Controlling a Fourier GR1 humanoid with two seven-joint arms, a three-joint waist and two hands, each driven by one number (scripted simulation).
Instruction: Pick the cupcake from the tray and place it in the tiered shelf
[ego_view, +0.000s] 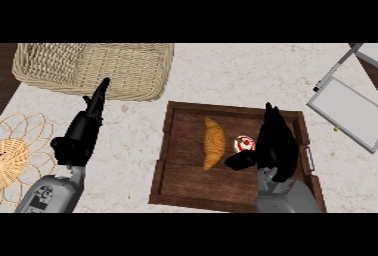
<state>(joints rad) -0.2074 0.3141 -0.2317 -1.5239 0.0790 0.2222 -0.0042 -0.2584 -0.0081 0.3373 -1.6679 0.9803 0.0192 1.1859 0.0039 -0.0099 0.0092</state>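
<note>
Red-white cupcake (244, 144) sits just left of your right robot hand (275, 145); fingers straight, holding nothing, thumb beside it.

Croissant (212, 142) – cupcake (244, 143) – in tray (192, 190)

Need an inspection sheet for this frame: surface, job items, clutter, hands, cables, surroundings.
Surface: pale speckled counter.
Job's things: cupcake on the wooden tray, beside the right hand; tiered shelf at the right edge, partly out of frame.
Clutter: croissant on the tray; wicker basket at top left; woven mat at the left edge.
Hands: right hand over the tray, open, thumb by the cupcake; left hand open above the counter, holding nothing.
Cables: nothing seen.
Surroundings: strip of dark wooden floor beyond the counter edge at top left.
</note>
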